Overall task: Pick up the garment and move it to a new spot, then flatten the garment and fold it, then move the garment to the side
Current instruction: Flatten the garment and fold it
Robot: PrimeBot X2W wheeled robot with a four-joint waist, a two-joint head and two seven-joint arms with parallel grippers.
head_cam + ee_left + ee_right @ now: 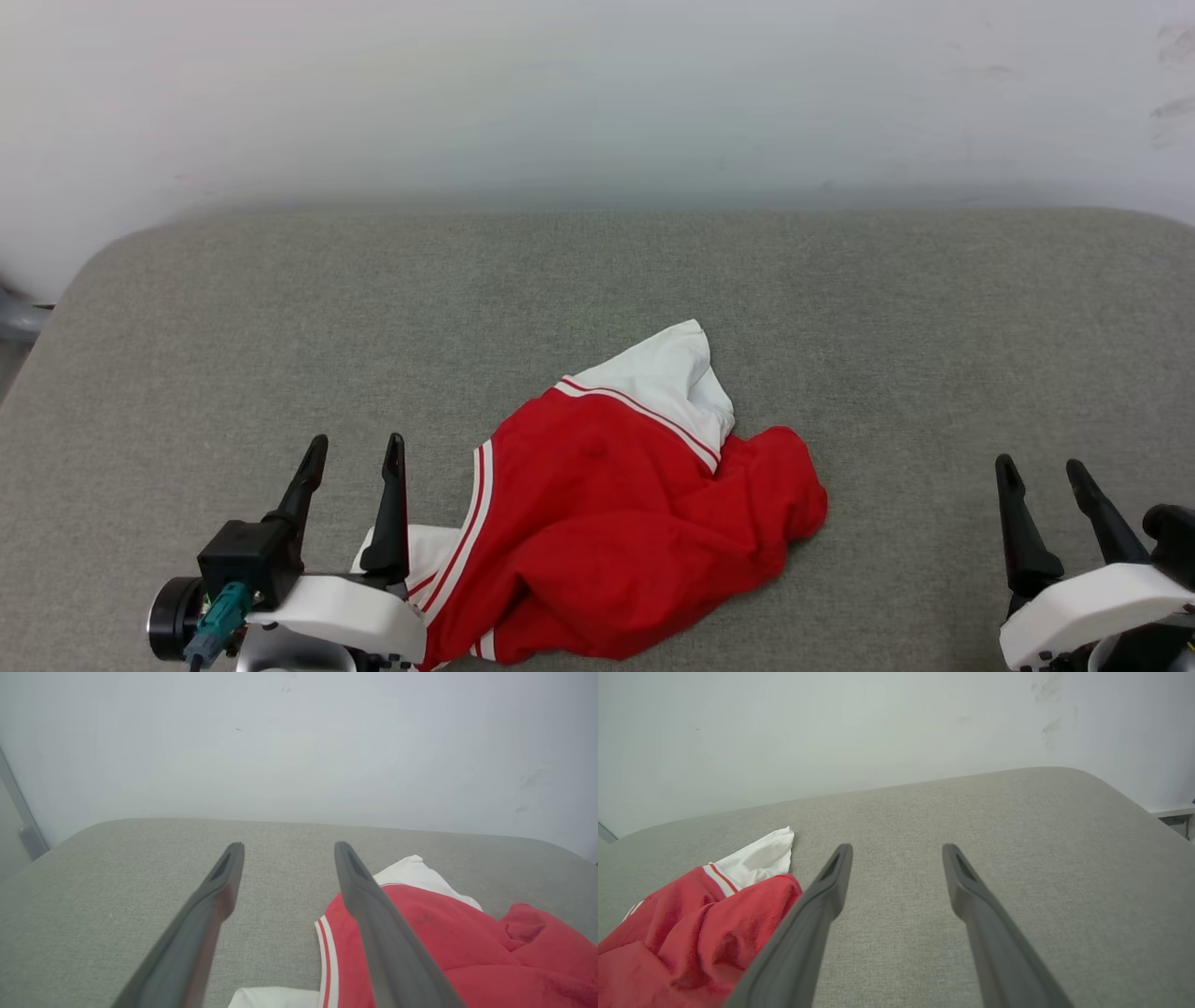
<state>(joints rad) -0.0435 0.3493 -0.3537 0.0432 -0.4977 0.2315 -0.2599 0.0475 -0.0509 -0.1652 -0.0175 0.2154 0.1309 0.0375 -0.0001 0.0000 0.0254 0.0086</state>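
1. Head view: the garment (pixel 616 532) lies crumpled on a grey padded surface (pixel 280 327), near the front edge and a little left of the middle. It is a red heap with a white sleeve sticking out at the far side and another white part at its near left.
2. The left gripper (pixel 357 443) sits at the lower left with its fingers spread apart and nothing between them. Its inner finger crosses the near white part of the garment; I cannot tell whether it touches the cloth.
3. The right gripper (pixel 1039 465) is at the lower right, well apart from the garment, fingers also spread and empty over bare grey fabric.
4. Left wrist view: between the two fingers there is mostly grey surface, with a white part of the garment at the bottom; the garment's striped edge lies just beside and behind the right-hand finger.
5. Right wrist view: the open fingers frame bare surface, and the garment lies to their left, its red fold partly behind the left-hand finger.
6. A pale wall (pixel 560 93) stands behind the surface.
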